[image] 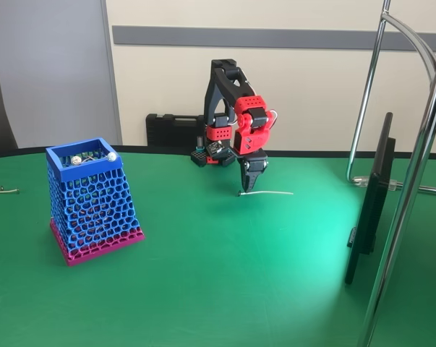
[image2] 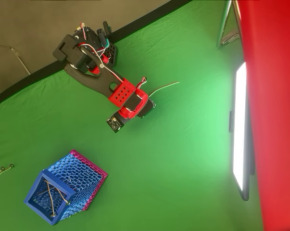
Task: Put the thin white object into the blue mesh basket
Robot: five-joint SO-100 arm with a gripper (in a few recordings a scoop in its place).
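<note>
Green cloth covers the table, with a beige wall and a grey rail behind it. I see the thin white object lying flat on the cloth, running rightward from the gripper in the fixed view; its dark left end sits at the fingertips, which point straight down just above the surface. In the overhead view the thin white object extends up and to the right from beside the wrist, whose body covers the tips. I cannot tell whether the jaws are parted or closed, nor whether they touch the cord. I can read no writing or labels. At the left stands the blue mesh basket, upright on its magenta base and well apart from the arm; it holds thin cords with small pale ends. A dark monitor stands on edge at the right.
</note>
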